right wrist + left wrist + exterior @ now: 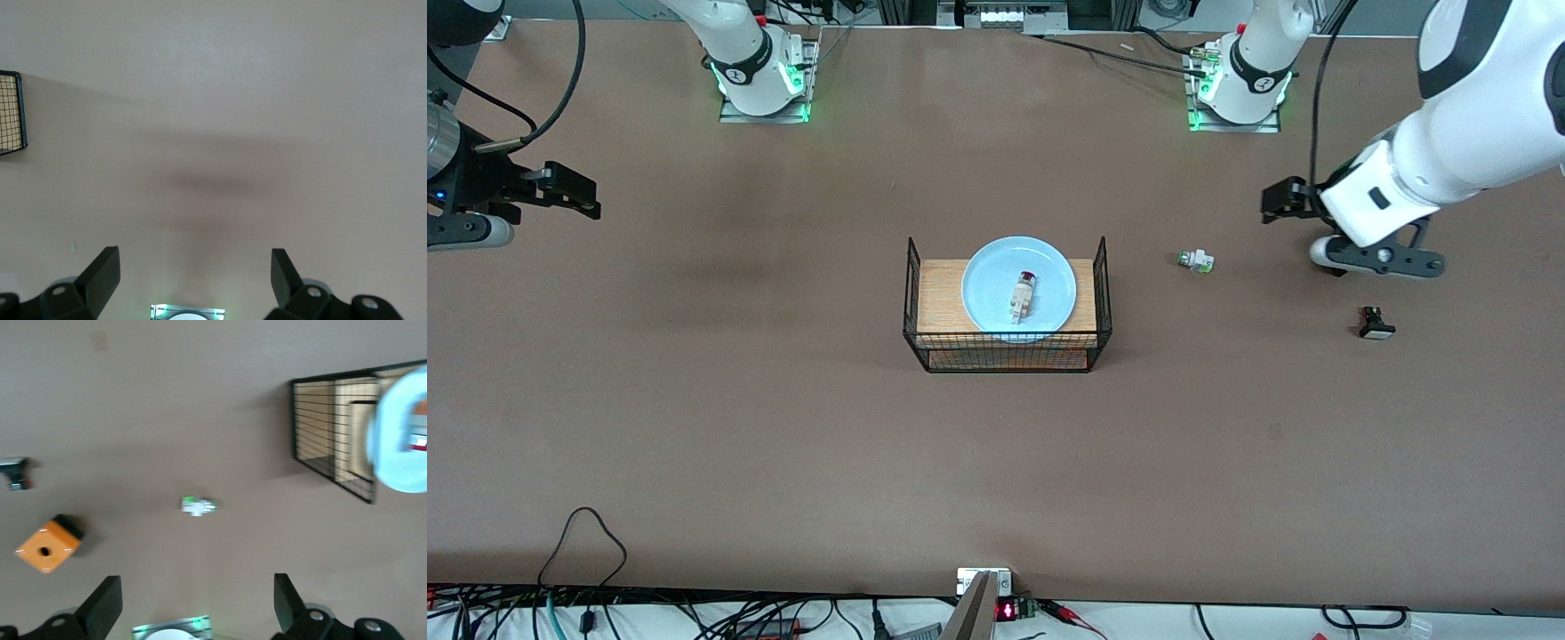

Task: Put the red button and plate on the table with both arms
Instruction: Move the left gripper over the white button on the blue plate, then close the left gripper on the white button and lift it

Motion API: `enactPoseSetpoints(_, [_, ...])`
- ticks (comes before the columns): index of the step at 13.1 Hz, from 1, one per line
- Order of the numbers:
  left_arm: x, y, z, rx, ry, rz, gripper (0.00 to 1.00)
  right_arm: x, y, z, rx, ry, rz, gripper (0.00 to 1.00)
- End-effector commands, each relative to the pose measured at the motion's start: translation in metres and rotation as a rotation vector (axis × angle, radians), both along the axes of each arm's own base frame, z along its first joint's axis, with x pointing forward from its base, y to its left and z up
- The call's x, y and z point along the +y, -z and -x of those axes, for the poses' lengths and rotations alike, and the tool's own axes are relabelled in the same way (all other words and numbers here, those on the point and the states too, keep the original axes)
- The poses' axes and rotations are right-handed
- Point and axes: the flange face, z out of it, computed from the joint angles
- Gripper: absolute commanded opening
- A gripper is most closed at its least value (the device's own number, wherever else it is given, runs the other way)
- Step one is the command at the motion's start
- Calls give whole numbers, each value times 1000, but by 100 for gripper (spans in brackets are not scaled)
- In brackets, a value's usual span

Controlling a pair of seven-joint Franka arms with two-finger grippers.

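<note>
The light-blue plate point(987, 286) lies on the wood top of the black wire rack point(938, 293) at the middle of the table point(783, 418). The red button point(1024, 296) lies in the plate, red cap toward the robots' bases. My left gripper point(1282, 199) is open and empty, up over the table toward the left arm's end. Its wrist view shows it open point(195, 587), with the rack point(333, 433), the plate point(397, 453) and the button point(417, 435) blurred at the edge. My right gripper point(574, 191) is open and empty over the right arm's end point(193, 257).
A white-green switch point(1195, 260) lies between the rack and the left gripper; it also shows in the left wrist view point(199, 505). A black switch with a white cap point(1376, 324) lies nearer the front camera. An orange block point(47, 545) shows in the left wrist view.
</note>
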Motion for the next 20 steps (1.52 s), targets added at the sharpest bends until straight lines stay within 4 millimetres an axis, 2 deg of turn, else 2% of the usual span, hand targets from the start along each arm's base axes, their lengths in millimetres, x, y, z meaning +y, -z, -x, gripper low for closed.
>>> enactPoseSetpoints(1, [-76,-1,4,17,6,9,100,3,-5,-5,-7,-1,-7,100])
enactPoseSetpoints(3, [-137,-4,3,1,-59,-7,100,3,-5,-5,-7,-1,-7,100])
enactPoseSetpoints(5, [-187,3,0,-7,-136,-14,100,0,-5,-5,-7,3,-7,100])
enactPoseSetpoints(6, [-219,12,5,-19,-150,-9,100,0,-5,-5,-7,5,-8,100])
enactPoseSetpoints(7, [-248,25,10,-37,-163,-3,100,0,-5,-5,-7,6,-8,100])
enactPoseSetpoints(8, [-269,37,12,-55,-180,11,100,1,-4,-5,-5,8,-11,100])
enactPoseSetpoints(10, [-307,75,12,-105,-154,37,100,2,9,-12,17,8,-11,100])
enactPoseSetpoints(11, [-324,95,12,-149,-131,32,100,1,10,-15,16,2,-13,100])
enactPoseSetpoints(12, [-334,122,6,-202,-101,1,100,1,9,-15,13,1,-14,100])
enactPoseSetpoints(14, [-352,165,1,-288,-44,-30,100,1,9,-15,13,1,-12,100])
enactPoseSetpoints(16, [-364,190,8,-313,3,-65,100,3,9,-15,15,1,-9,100])
enactPoseSetpoints(18, [-365,209,15,-293,86,-82,100,1,9,-15,14,19,-8,100])
enactPoseSetpoints(20, [-358,208,10,-294,133,-79,98,0,10,-16,14,60,-6,100])
